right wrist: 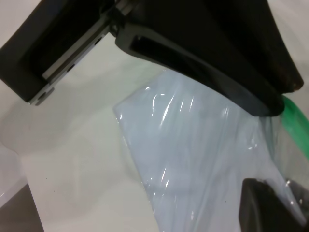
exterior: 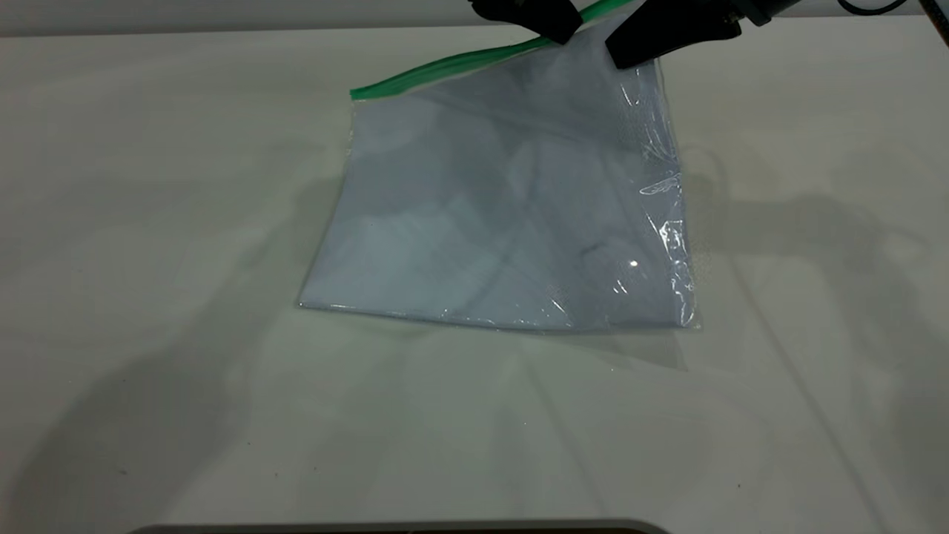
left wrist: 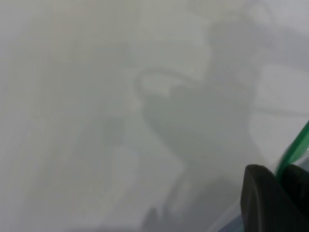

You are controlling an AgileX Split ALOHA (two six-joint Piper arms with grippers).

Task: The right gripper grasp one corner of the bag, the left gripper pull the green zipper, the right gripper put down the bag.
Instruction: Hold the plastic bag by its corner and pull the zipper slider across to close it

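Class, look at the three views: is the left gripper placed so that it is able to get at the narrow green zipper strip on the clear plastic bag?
Probably yes. The left gripper sits right at the green zipper strip, with nothing between them; the right gripper holds the clear plastic bag raised beside it.

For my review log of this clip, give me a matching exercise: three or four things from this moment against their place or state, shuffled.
Things:
1. clear plastic bag
2. green zipper strip
3. black left gripper
4. black right gripper

States:
A. on the raised corner by the crinkly side edge
B. on the green strip
C. far edge lifted, near edge on the white table
D. slopes down towards the left

Pairs: 1-C, 2-D, 3-B, 4-A
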